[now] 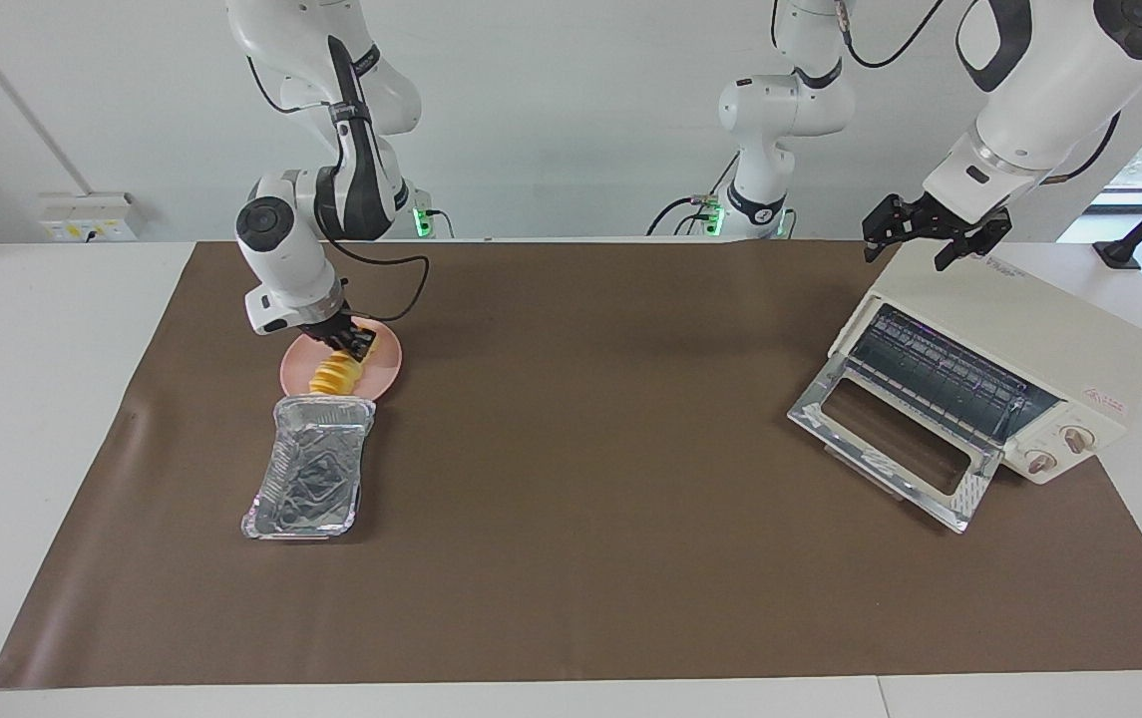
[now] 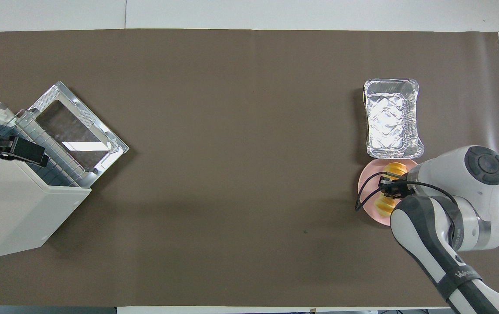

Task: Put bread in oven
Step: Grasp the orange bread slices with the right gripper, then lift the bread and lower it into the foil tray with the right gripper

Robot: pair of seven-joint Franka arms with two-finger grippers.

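Note:
The yellow-orange ridged bread (image 1: 335,377) lies on a round pink plate (image 1: 388,367) toward the right arm's end of the table. My right gripper (image 1: 353,346) is down at the bread, at its middle. In the overhead view the right hand (image 2: 395,189) covers the middle of the bread (image 2: 394,168) on the plate (image 2: 364,192). The cream-white oven (image 1: 1029,329) stands at the left arm's end with its glass door (image 1: 890,439) dropped open and the rack showing. My left gripper (image 1: 915,244) hangs open and empty over the oven's top.
A crinkled silver foil tray (image 1: 311,479) stands beside the plate, touching its edge, farther from the robots; it also shows in the overhead view (image 2: 392,118). The oven (image 2: 14,218) and its open door (image 2: 75,131) take up the left arm's end of the brown mat.

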